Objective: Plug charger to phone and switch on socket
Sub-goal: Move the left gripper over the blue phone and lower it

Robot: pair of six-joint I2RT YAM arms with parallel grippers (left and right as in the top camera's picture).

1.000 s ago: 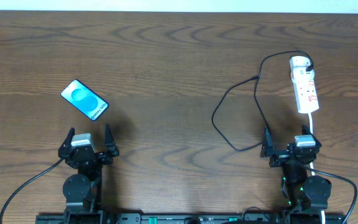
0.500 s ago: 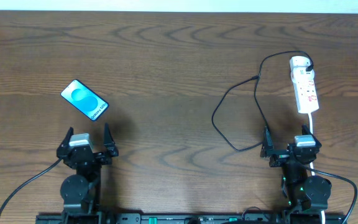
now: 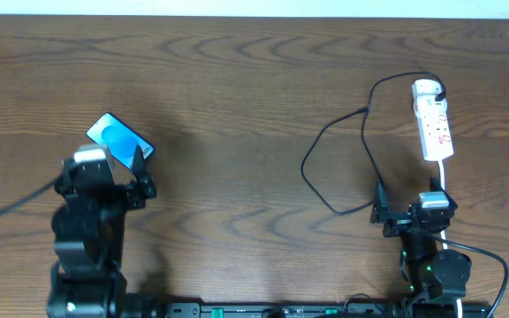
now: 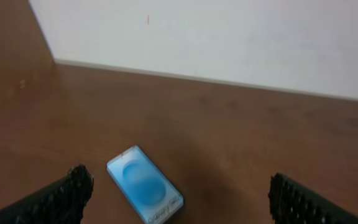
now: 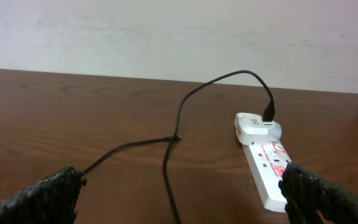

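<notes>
Phone (image 3: 113,135) lies screen up on the left side of the wooden surface (image 3: 237,79), turned at a slant, its blue-teal face lit. The left hand (image 3: 102,168) hangs just at the phone's near end with its fingers spread wide and nothing between them. In the overhead view one finger overlaps the phone's near corner. In the left wrist view the phone sits low in the gap between the two fingers, clear of both.

On the right side the power strip (image 3: 433,119) lies lengthwise, rounded end away from the arms, red marks along its top. Whether its switches are on or off is too small to tell. A white cord (image 3: 444,175) leaves its near end and runs toward the right arm.

The charger (image 3: 306,163) is a thin black cable plugged in at the strip's rounded end. From there it arcs up and over, then sprawls in a loose loop across the surface to the left of the strip, well apart from the phone. The loop's near part passes just beside the right hand (image 3: 415,205), which hangs well above the table near the strip's near end, fingers wide and empty.
</notes>
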